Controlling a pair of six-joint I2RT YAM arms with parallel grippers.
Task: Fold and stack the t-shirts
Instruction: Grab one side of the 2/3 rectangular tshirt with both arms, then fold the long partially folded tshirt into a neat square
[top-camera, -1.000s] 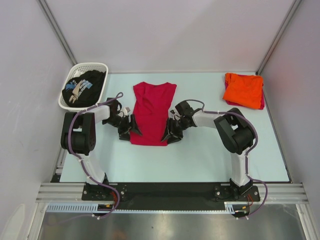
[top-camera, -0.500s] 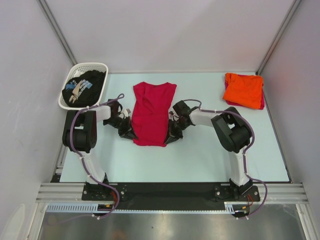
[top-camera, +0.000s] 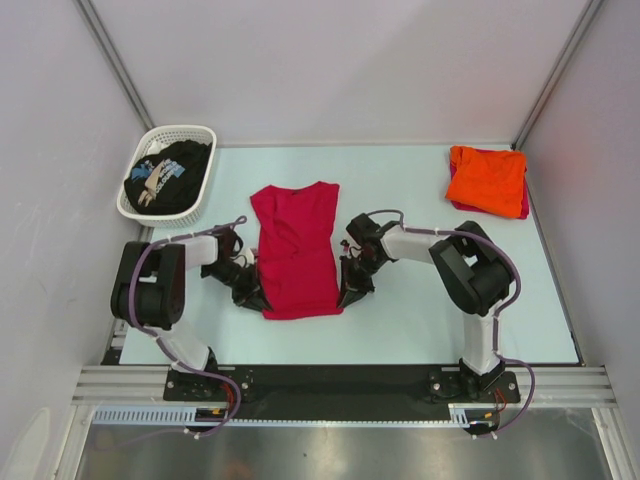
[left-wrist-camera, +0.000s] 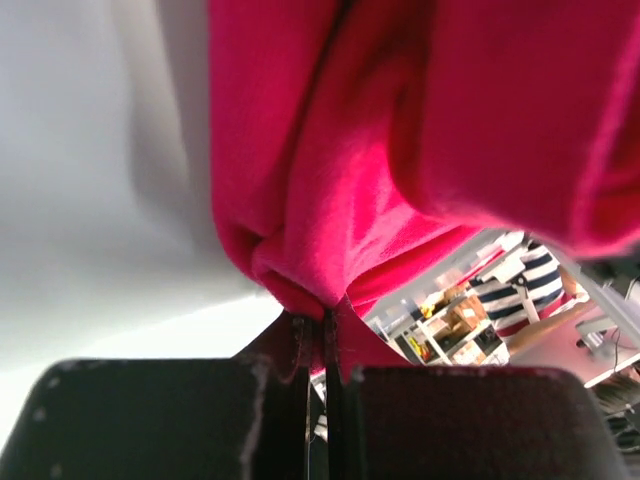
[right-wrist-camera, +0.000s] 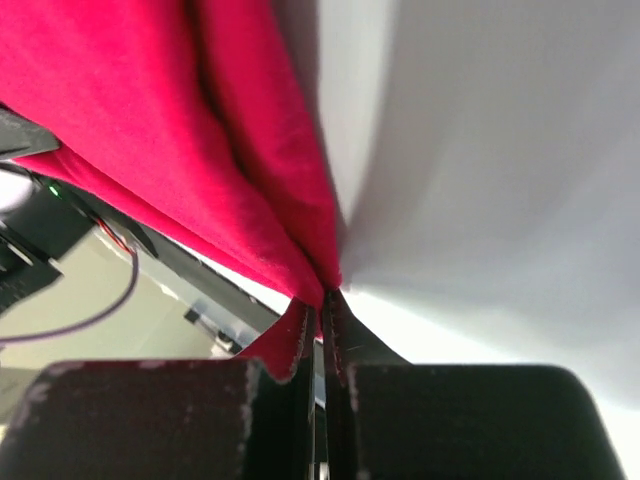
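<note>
The crimson t-shirt (top-camera: 293, 250) is laid flat mid-table (top-camera: 420, 320), its near hem pinched tight at the left corner by the left hand (top-camera: 257, 296) and at the right by the right hand (top-camera: 349, 294) — seemingly so the fold is carried evenly.

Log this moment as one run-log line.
left hand: shut on red shirt | right hand: shut on red shirt | orange shirt: folded, far right | black shirt: in basket

White-and-black arms (top-camera: 158, 292), purple cables (top-camera: 512, 278), black jaws
</note>
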